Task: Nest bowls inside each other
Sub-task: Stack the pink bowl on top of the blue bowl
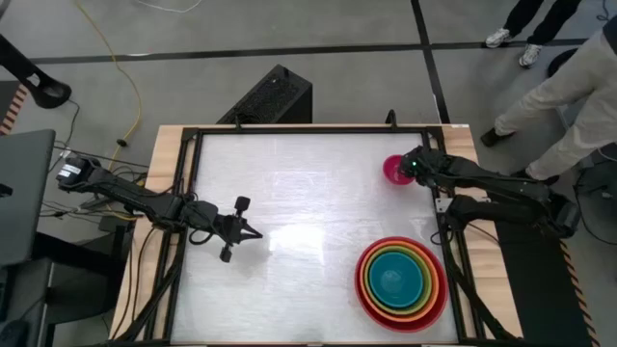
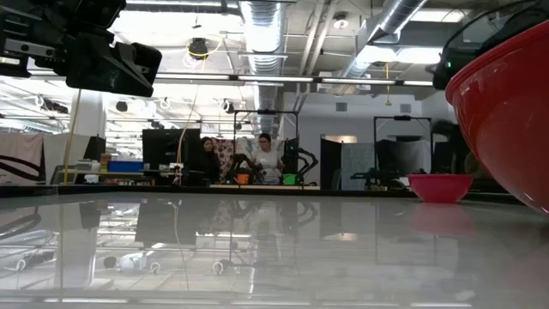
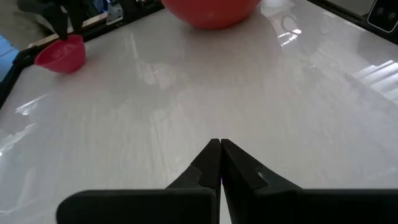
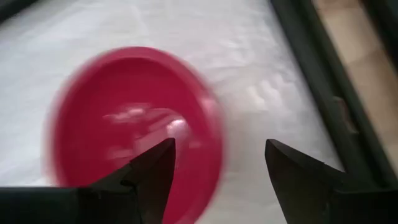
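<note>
A small magenta-pink bowl [image 1: 393, 171] [image 4: 130, 124] stands upright on its base near the table's far right corner. My right gripper [image 1: 410, 169] [image 4: 221, 146] hovers over its right rim, pointing steeply down and open. One finger is above the bowl's hollow and the other outside the rim. At the near right the red bowl [image 1: 366, 289] rests on the table with the orange, lime green and teal bowls [image 1: 395, 281] nested in it. My left gripper [image 1: 258, 234] [image 3: 220, 143] is shut above the table's left middle, holding nothing.
A black frame rail [image 1: 445, 222] borders the table, close beside the pink bowl on the right. A person [image 1: 569, 87] stands beyond the far right corner. A black box [image 1: 270, 96] sits behind the far edge. Bare tabletop [image 1: 308, 193] lies between the arms.
</note>
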Robot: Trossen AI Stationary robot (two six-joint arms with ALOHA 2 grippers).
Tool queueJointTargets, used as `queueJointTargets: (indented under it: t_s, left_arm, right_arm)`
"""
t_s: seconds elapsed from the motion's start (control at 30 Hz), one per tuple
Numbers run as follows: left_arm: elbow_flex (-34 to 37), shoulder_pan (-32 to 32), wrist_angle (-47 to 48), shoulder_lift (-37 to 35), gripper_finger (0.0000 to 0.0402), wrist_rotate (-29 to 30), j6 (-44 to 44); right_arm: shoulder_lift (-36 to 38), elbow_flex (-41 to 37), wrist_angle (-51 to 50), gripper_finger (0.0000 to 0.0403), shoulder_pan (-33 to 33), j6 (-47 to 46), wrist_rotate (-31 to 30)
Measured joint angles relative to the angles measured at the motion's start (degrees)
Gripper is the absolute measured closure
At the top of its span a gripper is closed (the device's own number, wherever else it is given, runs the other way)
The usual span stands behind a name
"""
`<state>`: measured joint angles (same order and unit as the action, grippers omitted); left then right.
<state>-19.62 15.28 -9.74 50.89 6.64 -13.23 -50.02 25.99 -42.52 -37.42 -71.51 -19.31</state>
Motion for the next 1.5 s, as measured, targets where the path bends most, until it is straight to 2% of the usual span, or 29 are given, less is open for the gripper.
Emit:
queueJointTargets:
  t_s: [0.17, 0.27, 0.37, 0.5, 0.53, 0.7, 0.9, 1.0, 1.17, 1.33, 1.5]
  left_arm:
    - [0.0, 0.0, 0.0, 0.0, 0.0401, 0.0, 0.0]
    - [0.0, 0.0, 0.0, 0.0, 0.0401, 0.0, -0.1]
    - [0.0, 0.0, 0.0, 0.0, 0.0401, 0.0, -0.5]
    - [0.0, 0.0, 0.0, 0.0, 0.0401, 0.0, -0.6]
    - [0.0, 0.0, 0.0, 0.0, 0.0401, 0.0, -0.6]
    - [0.0, 0.0, 0.0, 0.0, 0.0401, 0.0, -0.5]
    - [0.0, 0.0, 0.0, 0.0, 0.0401, 0.0, -0.5]
    - [0.0, 0.0, 0.0, 0.0, 0.0401, 0.0, -0.5]
    - [0.0, 0.0, 0.0, 0.0, 0.0401, 0.0, -0.5]
    - [0.0, 0.0, 0.0, 0.0, 0.0401, 0.0, -0.5]
    - [0.0, 0.0, 0.4, 0.0, 0.0401, 0.0, -0.4]
  right_arm:
    - [-3.6, -1.0, 4.5, 0.0144, -1.3, 2.3, 0.5]
    - [-5.0, -1.0, 9.5, 0.0177, -1.3, 3.9, 2.0]
    - [-6.5, -1.0, 12.2, 0.0238, -1.8, 4.5, 4.3]
    - [-7.0, -1.0, 13.9, 0.0357, -2.5, 6.2, 6.5]
    - [-6.8, -1.0, 15.1, 0.0375, -2.5, 7.3, 7.3]
    - [-5.0, 1.1, 20.7, 0.0382, -0.6, 8.4, 9.2]
    - [-1.9, 9.5, 19.4, 0.0383, 5.9, 11.5, 12.8]
    - [-1.3, 15.5, 14.5, 0.0383, 12.7, 11.9, 15.7]
    - [-2.6, 23.6, 4.8, 0.0383, 31.0, 5.7, 13.2]
    - [-5.9, 25.1, 3.3, 0.0383, 53.6, -8.2, 6.3]
    - [-10.5, 25.1, 1.6, 0.0383, 73.7, -27.5, 0.4]
